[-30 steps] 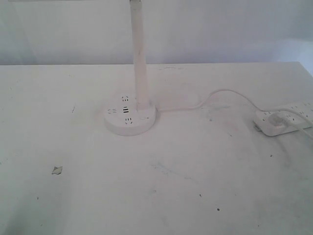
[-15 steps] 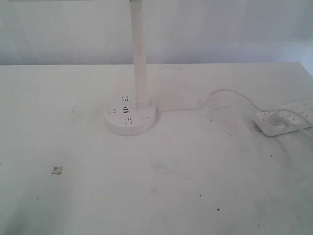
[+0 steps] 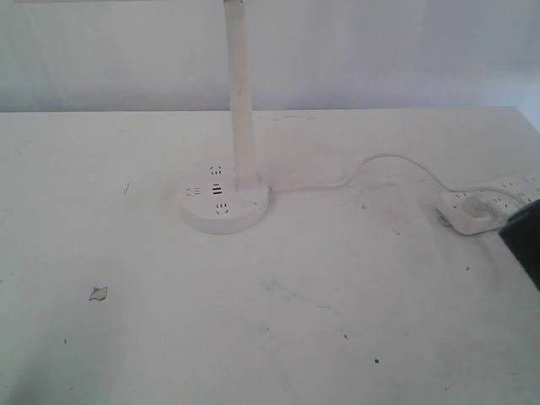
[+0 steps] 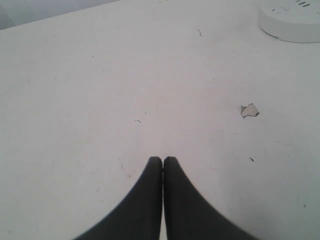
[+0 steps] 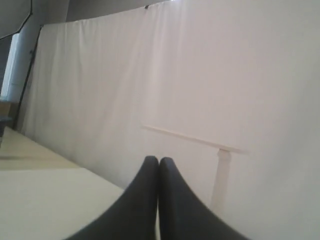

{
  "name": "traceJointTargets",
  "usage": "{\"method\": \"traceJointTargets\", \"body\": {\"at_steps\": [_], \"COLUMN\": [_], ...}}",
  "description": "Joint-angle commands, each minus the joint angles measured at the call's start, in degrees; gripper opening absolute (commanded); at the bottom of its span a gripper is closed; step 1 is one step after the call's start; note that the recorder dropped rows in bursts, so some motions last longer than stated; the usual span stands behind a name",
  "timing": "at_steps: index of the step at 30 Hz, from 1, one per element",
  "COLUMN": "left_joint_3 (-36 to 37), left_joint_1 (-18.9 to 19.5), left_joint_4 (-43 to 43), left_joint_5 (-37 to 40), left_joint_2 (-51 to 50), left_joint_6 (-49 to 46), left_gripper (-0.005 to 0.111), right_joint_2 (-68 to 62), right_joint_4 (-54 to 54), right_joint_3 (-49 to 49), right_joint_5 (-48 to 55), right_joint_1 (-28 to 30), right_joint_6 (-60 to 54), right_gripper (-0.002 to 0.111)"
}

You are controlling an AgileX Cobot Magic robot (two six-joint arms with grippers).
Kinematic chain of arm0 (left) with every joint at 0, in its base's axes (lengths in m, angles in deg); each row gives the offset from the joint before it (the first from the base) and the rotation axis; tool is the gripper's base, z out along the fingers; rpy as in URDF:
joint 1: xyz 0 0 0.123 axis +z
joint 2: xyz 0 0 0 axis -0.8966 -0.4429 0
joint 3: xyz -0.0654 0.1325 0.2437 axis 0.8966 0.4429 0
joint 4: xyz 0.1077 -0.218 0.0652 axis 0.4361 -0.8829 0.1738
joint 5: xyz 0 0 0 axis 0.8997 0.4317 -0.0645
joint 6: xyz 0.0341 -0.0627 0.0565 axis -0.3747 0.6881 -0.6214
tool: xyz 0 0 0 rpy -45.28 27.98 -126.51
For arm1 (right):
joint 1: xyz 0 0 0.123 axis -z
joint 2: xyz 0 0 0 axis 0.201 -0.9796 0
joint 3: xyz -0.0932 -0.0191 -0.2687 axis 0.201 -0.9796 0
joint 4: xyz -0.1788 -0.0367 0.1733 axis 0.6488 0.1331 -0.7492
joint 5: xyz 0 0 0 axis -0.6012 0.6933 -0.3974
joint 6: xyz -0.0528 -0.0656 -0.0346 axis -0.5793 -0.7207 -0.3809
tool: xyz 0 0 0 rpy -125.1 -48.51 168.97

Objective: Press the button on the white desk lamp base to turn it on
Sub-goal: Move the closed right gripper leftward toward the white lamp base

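The white desk lamp base (image 3: 224, 207) is a round flat disc at the table's middle, with socket holes and two dark USB slots (image 3: 217, 191) on top. Its slim stem (image 3: 242, 101) rises out of frame. The button is too small to make out. My left gripper (image 4: 162, 159) is shut and empty over bare table, far from the base (image 4: 292, 22). My right gripper (image 5: 158, 159) is shut and empty, raised and facing the backdrop, with the lamp stem (image 5: 221, 180) beyond it. A dark part of the right arm (image 3: 525, 240) shows at the right edge.
A white cord (image 3: 396, 159) runs from the base to a long white power strip (image 3: 477, 209) at the right. A small paper scrap (image 3: 99, 293) lies front left, also in the left wrist view as the scrap (image 4: 249, 110). A white backdrop stands behind the table.
A dark part of the right arm has come into the exterior view at the right edge, covering a bit of the front edge of the power strip. The lamp has not moved.
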Motion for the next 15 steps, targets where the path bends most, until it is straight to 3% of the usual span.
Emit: {"method": "traceJointTargets", "body": {"at_steps": [1,8,15], "left_joint_3": [0.19,0.19,0.19], "left_joint_1": [0.15,0.15,0.15], "left_joint_4": [-0.33,-0.33,-0.33], "left_joint_5": [-0.09,-0.09,-0.09], "left_joint_2": [0.22,0.22,0.22], "left_joint_6": [0.06,0.06,0.06], "left_gripper": [0.0,0.0,0.0], "right_joint_2": [-10.12,-25.55,-34.23], "right_joint_4": [3.83,6.94,-1.63], "right_joint_3": [2.28,3.79,6.38], "right_joint_5": [-9.34,-12.88,-14.52], "right_joint_1": [-0.25,-0.25,-0.25], "right_joint_6": [-11.11,-20.84,-23.21], "right_gripper": [0.0,0.0,0.0]}}
